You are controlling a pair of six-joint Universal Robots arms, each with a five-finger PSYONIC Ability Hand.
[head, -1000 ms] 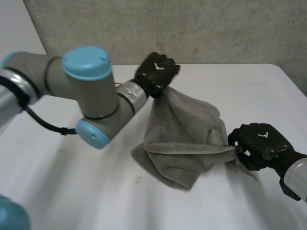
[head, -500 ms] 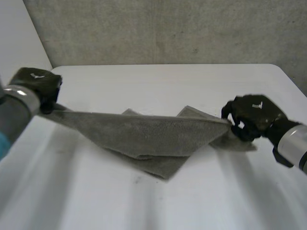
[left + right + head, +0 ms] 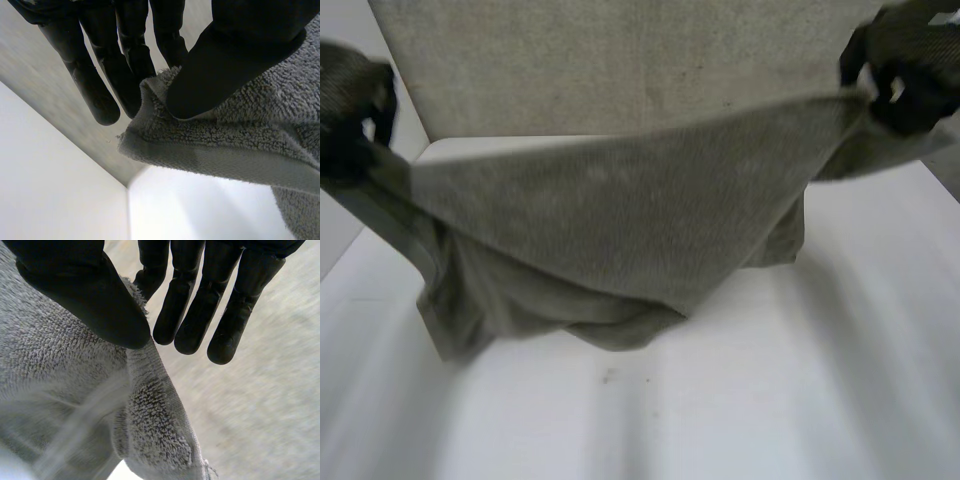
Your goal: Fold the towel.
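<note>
Left hand (image 3: pixel 348 125) and right hand (image 3: pixel 908 70) each pinch a corner of the towel (image 3: pixel 620 200), stretched wide over the table (image 3: pixel 800 400). Best to hold corners level and taut, then lay the bunched lower part flat first.

I can read nothing from here: no words, numbers, brand or label on the towel (image 3: pixel 620 210), on the left hand (image 3: pixel 240 55) or the right hand (image 3: pixel 85 290), or on the counter (image 3: pixel 770 400).
</note>
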